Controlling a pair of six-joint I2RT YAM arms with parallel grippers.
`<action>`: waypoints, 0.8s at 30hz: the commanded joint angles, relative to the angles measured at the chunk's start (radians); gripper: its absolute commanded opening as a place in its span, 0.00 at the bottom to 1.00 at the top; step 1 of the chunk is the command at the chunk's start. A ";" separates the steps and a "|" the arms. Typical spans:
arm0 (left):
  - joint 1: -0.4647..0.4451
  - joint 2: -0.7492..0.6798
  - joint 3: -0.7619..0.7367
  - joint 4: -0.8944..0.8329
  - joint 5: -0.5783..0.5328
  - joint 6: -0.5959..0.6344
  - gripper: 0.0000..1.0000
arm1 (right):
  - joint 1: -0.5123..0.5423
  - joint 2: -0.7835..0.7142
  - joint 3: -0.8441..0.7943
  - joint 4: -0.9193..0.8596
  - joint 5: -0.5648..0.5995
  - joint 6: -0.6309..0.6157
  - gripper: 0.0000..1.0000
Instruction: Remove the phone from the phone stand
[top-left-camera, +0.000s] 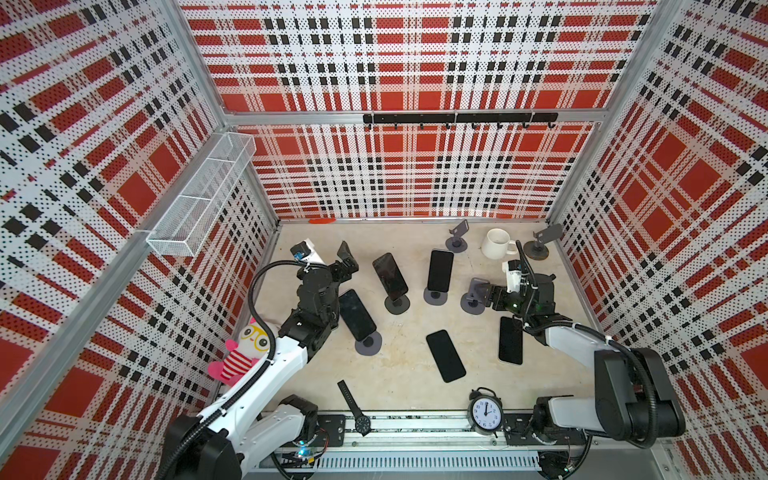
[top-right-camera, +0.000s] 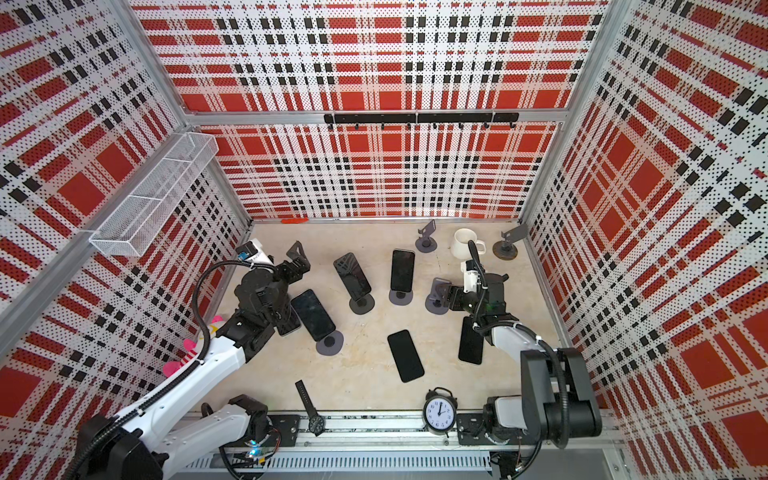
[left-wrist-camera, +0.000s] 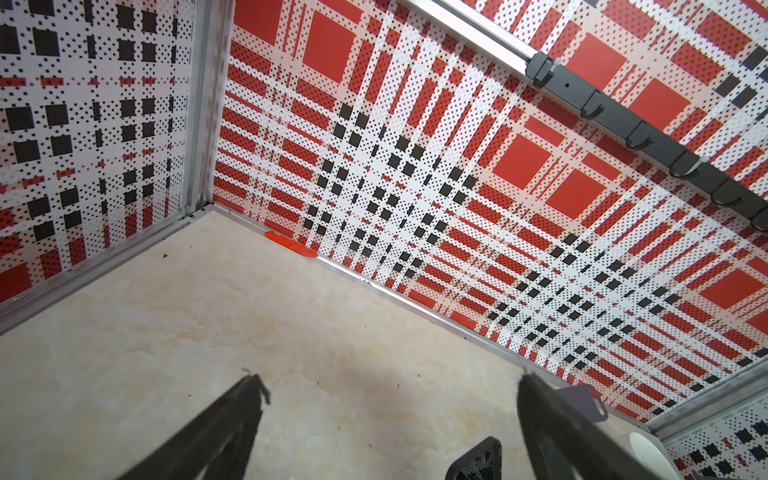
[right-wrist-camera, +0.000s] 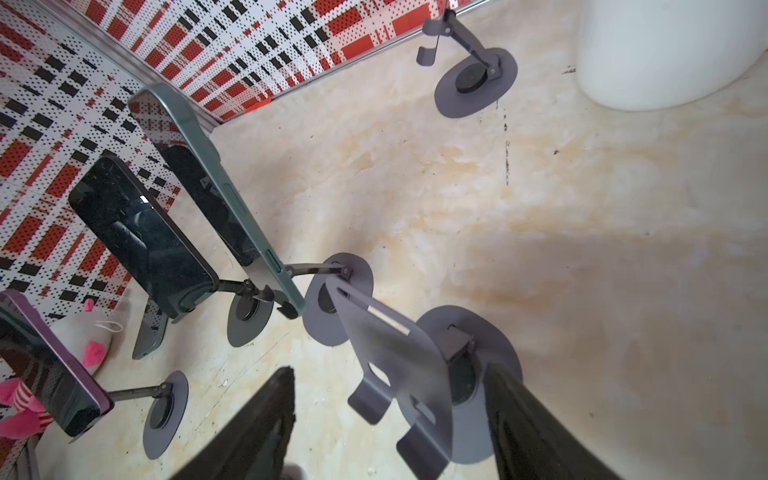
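Observation:
In both top views three dark phones lean on grey phone stands: one left of centre (top-left-camera: 357, 313), one in the middle (top-left-camera: 390, 274) and one upright (top-left-camera: 440, 270). Three more phones (top-left-camera: 445, 355) (top-left-camera: 510, 340) lie flat on the table. My left gripper (top-left-camera: 347, 257) (left-wrist-camera: 388, 380) hangs open near the back left with nothing between its fingers. My right gripper (top-left-camera: 484, 291) (right-wrist-camera: 390, 369) stands open around the bare plate of an empty phone stand (right-wrist-camera: 399, 361) (top-left-camera: 473, 295), with its fingers apart from the plate. The right wrist view shows the three propped phones (right-wrist-camera: 216, 195) (right-wrist-camera: 141, 232) (right-wrist-camera: 45, 365) beyond it.
A white mug (top-left-camera: 496, 243) stands at the back right between two empty stands (top-left-camera: 457, 237) (top-left-camera: 540, 243). An alarm clock (top-left-camera: 485, 411) and a wristwatch (top-left-camera: 353, 407) lie at the front edge. A plush toy (top-left-camera: 245, 349) sits by the left arm. A wire basket (top-left-camera: 203, 195) hangs on the left wall.

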 joint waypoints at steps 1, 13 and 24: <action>0.009 -0.032 0.016 0.015 -0.004 -0.002 0.98 | -0.006 0.044 0.038 0.067 -0.038 -0.049 0.74; 0.009 -0.033 0.009 0.029 0.018 0.005 0.98 | -0.007 0.084 0.038 0.140 -0.089 -0.054 0.45; 0.009 -0.023 0.012 0.034 0.037 0.004 0.98 | -0.006 0.062 0.004 0.174 -0.105 -0.048 0.18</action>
